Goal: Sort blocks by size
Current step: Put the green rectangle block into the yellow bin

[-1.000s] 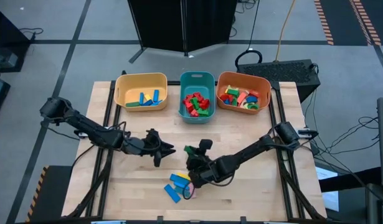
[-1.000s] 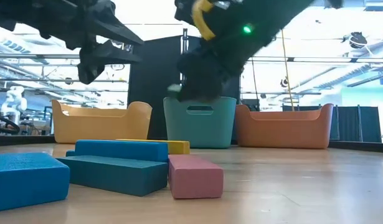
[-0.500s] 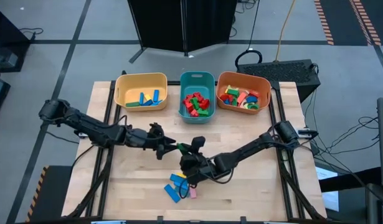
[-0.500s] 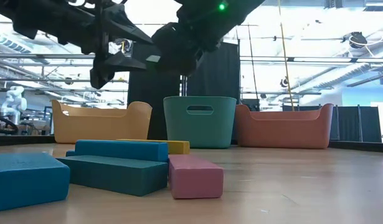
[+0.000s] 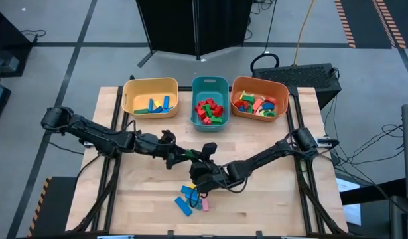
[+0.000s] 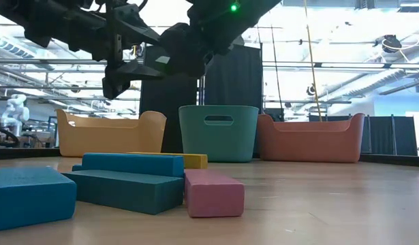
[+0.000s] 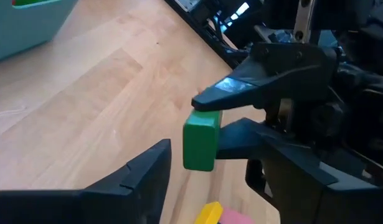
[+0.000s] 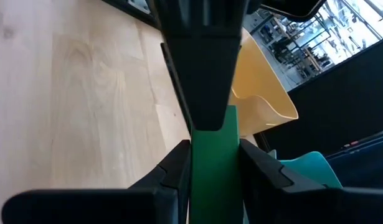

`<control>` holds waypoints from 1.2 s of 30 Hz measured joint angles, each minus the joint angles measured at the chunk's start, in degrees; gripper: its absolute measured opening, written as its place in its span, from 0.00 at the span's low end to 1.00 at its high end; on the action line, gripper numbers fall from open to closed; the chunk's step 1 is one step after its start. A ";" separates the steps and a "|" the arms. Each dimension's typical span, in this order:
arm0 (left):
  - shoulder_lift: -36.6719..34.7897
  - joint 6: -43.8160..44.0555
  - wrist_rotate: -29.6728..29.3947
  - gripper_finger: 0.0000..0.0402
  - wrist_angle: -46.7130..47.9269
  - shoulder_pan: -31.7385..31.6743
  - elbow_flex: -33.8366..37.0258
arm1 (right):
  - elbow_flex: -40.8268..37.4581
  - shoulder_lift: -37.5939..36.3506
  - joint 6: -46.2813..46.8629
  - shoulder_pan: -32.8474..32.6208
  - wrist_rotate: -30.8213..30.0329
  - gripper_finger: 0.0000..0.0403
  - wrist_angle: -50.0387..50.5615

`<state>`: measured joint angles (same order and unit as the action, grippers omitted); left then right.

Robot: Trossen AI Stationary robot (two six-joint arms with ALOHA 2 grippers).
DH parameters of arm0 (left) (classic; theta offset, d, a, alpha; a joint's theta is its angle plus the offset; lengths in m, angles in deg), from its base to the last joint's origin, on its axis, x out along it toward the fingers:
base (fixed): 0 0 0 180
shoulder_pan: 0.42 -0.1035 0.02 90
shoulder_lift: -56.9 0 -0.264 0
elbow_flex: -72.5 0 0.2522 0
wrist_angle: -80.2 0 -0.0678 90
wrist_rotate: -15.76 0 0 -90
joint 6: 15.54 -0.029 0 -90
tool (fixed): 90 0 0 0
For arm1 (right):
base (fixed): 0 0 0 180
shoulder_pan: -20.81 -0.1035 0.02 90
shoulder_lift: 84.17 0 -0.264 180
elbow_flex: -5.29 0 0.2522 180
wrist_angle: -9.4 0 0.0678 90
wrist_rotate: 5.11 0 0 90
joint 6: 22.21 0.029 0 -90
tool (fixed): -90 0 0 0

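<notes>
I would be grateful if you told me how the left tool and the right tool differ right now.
The right tool is shut on the green block, held in the air; the left tool is open and holds nothing. In the left wrist view, one left finger reaches toward that block without touching it. Both hover near the table's middle, tips close together.

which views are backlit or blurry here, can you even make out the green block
Low view: bright background leaves both arms as dark silhouettes, near blue block soft. Left wrist view: green block sharp in the right gripper. Right wrist view: block and fingers close, blurred.
</notes>
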<state>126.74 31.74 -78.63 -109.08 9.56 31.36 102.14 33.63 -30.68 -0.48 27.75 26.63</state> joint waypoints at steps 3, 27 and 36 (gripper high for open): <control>0.00 -0.03 0.21 0.51 -0.02 0.00 0.00 | 0.00 0.00 -1.18 0.02 0.04 0.22 -1.30; -2.62 -6.24 1.46 0.06 1.13 -3.72 -0.07 | 0.09 -0.11 -0.87 0.00 -4.08 0.43 -2.57; -13.83 -9.89 1.36 0.06 11.98 -12.75 -0.04 | 0.07 -3.10 18.23 -0.13 -4.45 0.55 11.50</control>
<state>112.92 21.85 -77.27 -97.11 -3.19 31.32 102.20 30.53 -12.45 -0.61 23.30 38.13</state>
